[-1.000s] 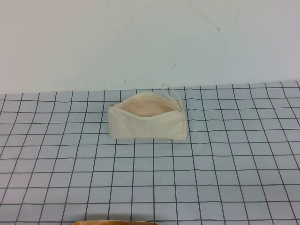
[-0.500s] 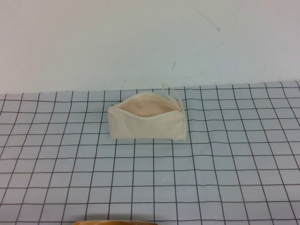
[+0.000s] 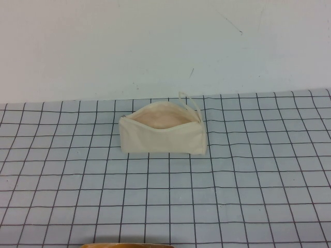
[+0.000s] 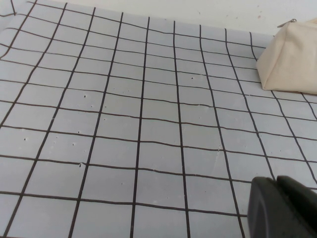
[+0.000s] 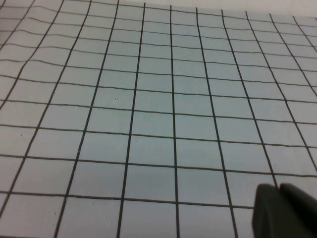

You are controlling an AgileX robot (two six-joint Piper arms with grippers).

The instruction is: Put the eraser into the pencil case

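Grey gridded mat [image 3: 248, 186] is covering the table, and a pale wall [image 3: 155, 46] is rising behind it. In the left wrist view, the left gripper [image 4: 282, 207] is showing only as a dark tip hanging over bare squares, with the case [image 4: 292, 62] well apart, toward its 1 o'clock. In the high view the case [image 3: 163, 135] is sitting near the mat's middle, toward 12 o'clock, its zip gaping and the pinkish lining [image 3: 160, 120] showing, the white loop [image 3: 189, 102] standing at its right end. No eraser is showing anywhere. The right gripper [image 5: 285, 210] is hanging as a dark tip over bare squares. Both grippers are pressed together.
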